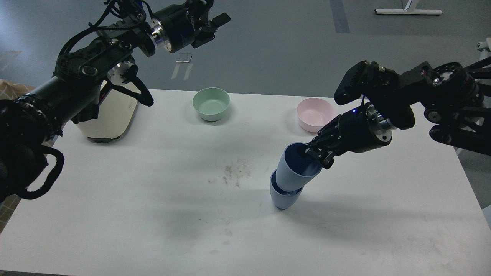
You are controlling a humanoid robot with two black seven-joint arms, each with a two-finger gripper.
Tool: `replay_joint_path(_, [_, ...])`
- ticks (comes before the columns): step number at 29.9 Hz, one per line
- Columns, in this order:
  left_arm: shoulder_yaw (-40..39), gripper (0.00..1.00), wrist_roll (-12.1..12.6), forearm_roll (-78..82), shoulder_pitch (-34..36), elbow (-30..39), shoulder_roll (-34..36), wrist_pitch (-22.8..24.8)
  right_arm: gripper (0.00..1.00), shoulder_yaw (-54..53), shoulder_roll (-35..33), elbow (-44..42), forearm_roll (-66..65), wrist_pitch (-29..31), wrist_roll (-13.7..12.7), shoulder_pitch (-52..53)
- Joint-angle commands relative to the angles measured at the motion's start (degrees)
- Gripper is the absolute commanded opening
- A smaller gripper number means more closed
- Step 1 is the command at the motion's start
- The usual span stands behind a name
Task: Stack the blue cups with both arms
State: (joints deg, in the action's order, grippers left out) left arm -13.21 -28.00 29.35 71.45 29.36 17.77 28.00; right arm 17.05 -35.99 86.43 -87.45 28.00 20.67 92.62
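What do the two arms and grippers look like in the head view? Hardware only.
Both arms are matte black with silver joint rings. The left arm carries looping black cables; its left gripper has blocky black fingers. The right arm shows open linkage struts, a small blue LED and a ribbed black pad; the right gripper is black too.

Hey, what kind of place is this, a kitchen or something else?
Probably a robotics lab, not a kitchen: a bare white table on a grey floor, with blue cups, two bowls and a desk-frame foot.

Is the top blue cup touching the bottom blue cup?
Touching. The head view shows the top blue cup sitting tilted inside the bottom blue cup, no gap between them.
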Motion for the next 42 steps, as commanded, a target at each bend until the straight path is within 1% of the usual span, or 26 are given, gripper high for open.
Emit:
replay_joint_path(1, [-0.07, 0.97, 0.0, 0.0, 0.0, 0.0, 0.16, 0.0, 0.0, 0.0, 0.3, -0.04, 0.0, 0.0, -0.01, -0.07])
replay_joint_path(3, [-0.07, 0.97, 0.0, 0.0, 0.0, 0.0, 0.16, 0.0, 0.01, -0.08, 0.39, -0.04, 0.0, 0.0, -0.01, -0.07])
replay_joint_path(6, [-0.07, 0.97, 0.0, -0.09, 0.0, 0.0, 0.25, 0.0, 0.11, 0.0, 0.48, -0.04, 0.0, 0.0, -0.19, -0.16])
replay_joint_path(13, [-0.07, 0.97, 0.0, -0.26, 0.0, 0.0, 0.25, 0.0, 0.22, 0.0, 0.39, -0.04, 0.09, 0.0, -0.8, -0.33])
replay_joint_path(14, [-0.07, 0.97, 0.0, -0.26, 0.0, 0.0, 0.25, 0.0, 0.26, 0.0, 0.39, -0.04, 0.09, 0.0, -0.8, -0.33])
replay_joint_path(16, [-0.07, 0.97, 0.0, -0.26, 0.0, 0.0, 0.25, 0.0, 0.3, 0.0, 0.39, -0.04, 0.09, 0.0, -0.8, -0.33])
replay_joint_path(21, [-0.07, 0.97, 0.0, -0.26, 0.0, 0.0, 0.25, 0.0, 0.47, -0.26, 0.22, -0.12, 0.26, 0.0, -0.8, -0.33])
replay_joint_path(23, [-0.07, 0.97, 0.0, -0.18, 0.0, 0.0, 0.33, 0.0, 0.5, -0.7, 0.04, -0.21, 0.53, 0.0, -0.8, -0.33])
replay_joint_path(25, [-0.07, 0.97, 0.0, -0.18, 0.09, 0.0, 0.33, 0.0, 0.59, -1.92, -0.22, -1.61, 1.23, 0.0, -0.8, 0.37])
replay_joint_path(26, [-0.07, 0.97, 0.0, -0.18, 0.09, 0.0, 0.33, 0.0, 0.6, -2.71, -0.31, -2.23, 1.32, 0.0, -0.8, 0.54])
replay_joint_path(27, [-0.07, 0.97, 0.0, -0.18, 0.18, 0.0, 0.33, 0.0, 0.65, -5.07, -1.01, -3.71, 1.84, 0.0, -0.8, 0.63])
replay_joint_path(28, [-0.07, 0.97, 0.0, -0.18, 0.26, 0.0, 0.33, 0.0, 0.73, -7.79, -2.15, -5.29, 3.24, 0.0, -0.8, 0.72])
replay_joint_path(29, [-0.07, 0.97, 0.0, -0.18, 0.26, 0.0, 0.33, 0.0, 0.73, -7.82, -2.16, -5.31, 3.25, 0.0, -0.8, 0.72])
replay_joint_path(31, [-0.07, 0.97, 0.0, -0.18, 0.35, 0.0, 0.33, 0.0, 0.84, -12.72, -4.35, -8.46, 6.58, 0.0, -0.8, 0.98])
replay_joint_path(33, [-0.07, 0.97, 0.0, -0.18, 0.26, 0.0, 0.42, 0.0, 0.96, -15.36, -6.01, -12.05, 9.21, 0.0, -0.8, 1.34])
replay_joint_path(36, [-0.07, 0.97, 0.0, -0.18, 0.18, -0.09, 0.42, 0.0, 1.0, -18.18, -7.87, -17.69, 12.91, 0.0, -0.8, 1.25])
replay_joint_path(41, [-0.24, 0.97, 0.0, -0.7, -0.35, -0.18, 0.25, 0.0, 1.0, -19.77, -8.93, -30.94, 23.87, 0.0, -0.8, -0.15])
replay_joint_path(42, [-0.24, 0.97, 0.0, -0.7, -0.35, -0.18, 0.25, 0.0, 1.0, -19.77, -8.93, -32.37, 25.74, 0.0, -0.89, -0.59])
